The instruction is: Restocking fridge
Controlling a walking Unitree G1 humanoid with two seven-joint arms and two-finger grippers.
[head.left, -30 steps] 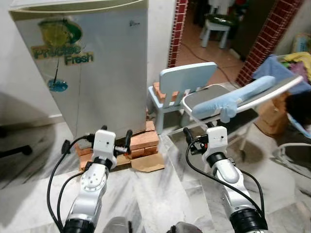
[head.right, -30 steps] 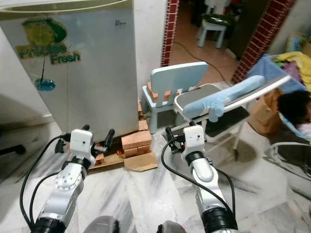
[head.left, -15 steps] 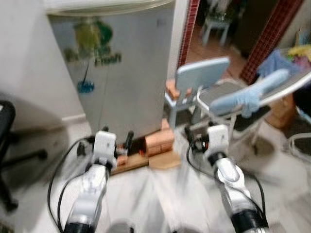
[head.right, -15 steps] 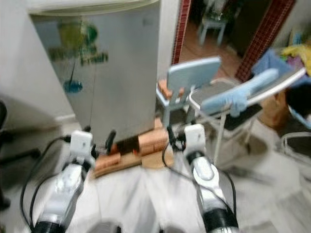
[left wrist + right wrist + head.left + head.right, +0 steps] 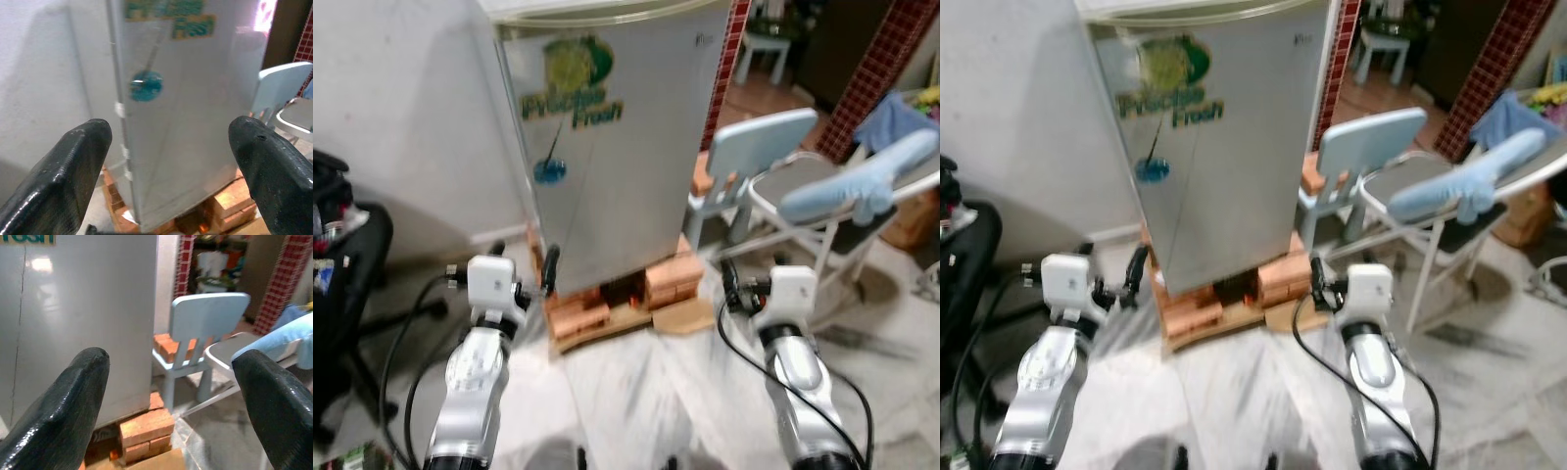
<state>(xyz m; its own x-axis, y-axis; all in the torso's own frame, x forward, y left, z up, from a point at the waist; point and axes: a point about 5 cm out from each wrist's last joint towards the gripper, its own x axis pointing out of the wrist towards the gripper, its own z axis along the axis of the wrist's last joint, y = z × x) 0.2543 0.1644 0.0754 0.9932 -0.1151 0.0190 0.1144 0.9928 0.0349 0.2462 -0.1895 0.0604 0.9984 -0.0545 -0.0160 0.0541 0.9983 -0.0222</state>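
A pale marble floor [image 5: 636,382] is seen in the left eye view, with a white wall behind it. The fridge [image 5: 617,147] stands ahead with its door closed, raised on a stack of bricks [image 5: 636,294], and a piece of cardboard [image 5: 685,315] lies at its right corner. Just right of it a light blue chair [image 5: 754,157] is set, and beside that a folding chair [image 5: 822,196] draped with a blue cloth. A dark office chair [image 5: 342,284] crowds the left edge. Open floor lies between the robot and the bricks. The left claw [image 5: 514,279] and right claw [image 5: 744,289] are held out low before the fridge, touching nothing.

In the right eye view the same layout is repeated, with bare floor [image 5: 1234,392] between the arms.

In the left wrist view the left claw [image 5: 168,161] is spread wide, released, and the fridge door's left edge [image 5: 120,112] is framed between its fingers.

In the right wrist view the right claw [image 5: 171,396] is likewise spread and empty, with the fridge's right side, the bricks and the light blue chair beyond.
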